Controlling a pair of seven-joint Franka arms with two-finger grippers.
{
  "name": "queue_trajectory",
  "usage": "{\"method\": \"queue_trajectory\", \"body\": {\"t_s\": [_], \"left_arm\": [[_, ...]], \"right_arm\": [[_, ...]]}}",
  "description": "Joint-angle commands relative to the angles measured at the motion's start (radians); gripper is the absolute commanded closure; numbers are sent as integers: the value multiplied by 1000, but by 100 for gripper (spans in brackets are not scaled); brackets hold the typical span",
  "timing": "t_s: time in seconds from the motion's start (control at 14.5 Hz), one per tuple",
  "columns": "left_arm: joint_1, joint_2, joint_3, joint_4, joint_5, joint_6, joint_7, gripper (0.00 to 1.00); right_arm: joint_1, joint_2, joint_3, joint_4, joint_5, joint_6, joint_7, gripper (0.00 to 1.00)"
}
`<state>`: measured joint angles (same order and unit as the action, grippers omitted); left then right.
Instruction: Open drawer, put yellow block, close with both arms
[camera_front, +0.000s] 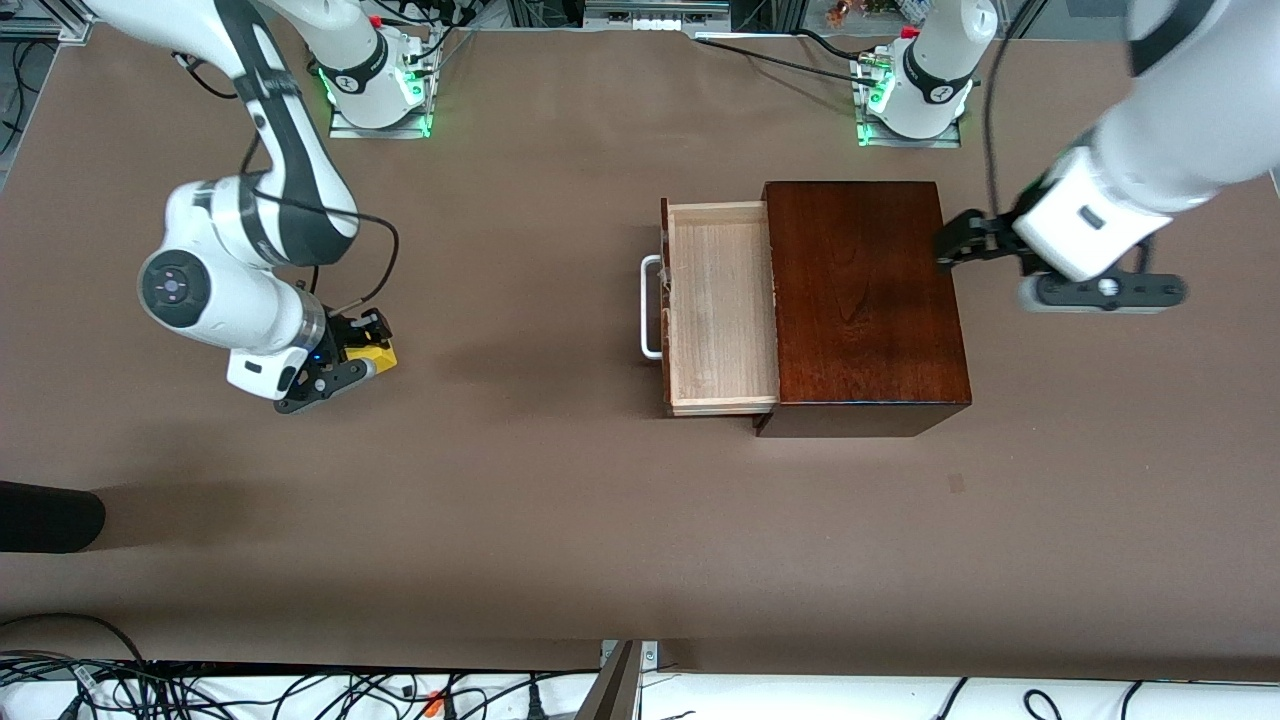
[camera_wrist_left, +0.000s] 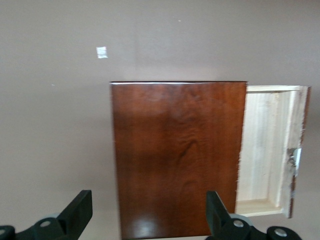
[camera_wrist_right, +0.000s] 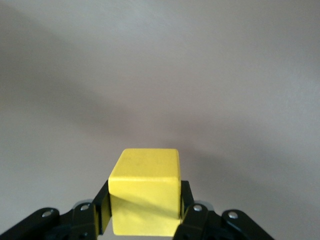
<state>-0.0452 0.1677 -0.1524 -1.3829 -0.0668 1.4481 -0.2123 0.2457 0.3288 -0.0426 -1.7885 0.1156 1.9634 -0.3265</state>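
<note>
Right wrist view shows the right gripper (camera_wrist_right: 145, 212) with its jaws closed on the yellow block (camera_wrist_right: 145, 197), a smooth plain-faced cube, at the front view's middle left, held above the brown surface (camera_front: 520, 500). Its white arm bends down sharply there. At centre right, the pale-wood drawer (camera_front: 722, 305) stands pulled out of the glossy mahogany box (camera_front: 865, 300). Over the box's edge at the left arm's end, the left gripper (camera_wrist_left: 150, 220) hangs, jaws spread wide and empty.

Yellow block (camera_front: 378, 352) partly claw-hidden.

brown table (camera_front: 560, 520), cables (camera_front: 300, 690) along near edge
</note>
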Motion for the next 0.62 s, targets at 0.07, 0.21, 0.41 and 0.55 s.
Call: {"method": "queue_trajectory", "body": {"t_s": [0.07, 0.21, 0.41, 0.55], "left_arm": [[-33, -116, 117, -133, -34, 21, 134, 0], [-32, -120, 129, -153, -30, 43, 157, 0], [-30, -122, 128, -163, -7, 61, 186, 0], [-22, -122, 122, -162, 12, 63, 215, 0]], "right_arm": [[116, 19, 6, 196, 1, -162, -9, 75], [205, 30, 7, 279, -39, -205, -9, 75], [358, 55, 6, 360, -94, -219, -11, 75], [459, 96, 6, 440, -103, -219, -11, 75]]}}
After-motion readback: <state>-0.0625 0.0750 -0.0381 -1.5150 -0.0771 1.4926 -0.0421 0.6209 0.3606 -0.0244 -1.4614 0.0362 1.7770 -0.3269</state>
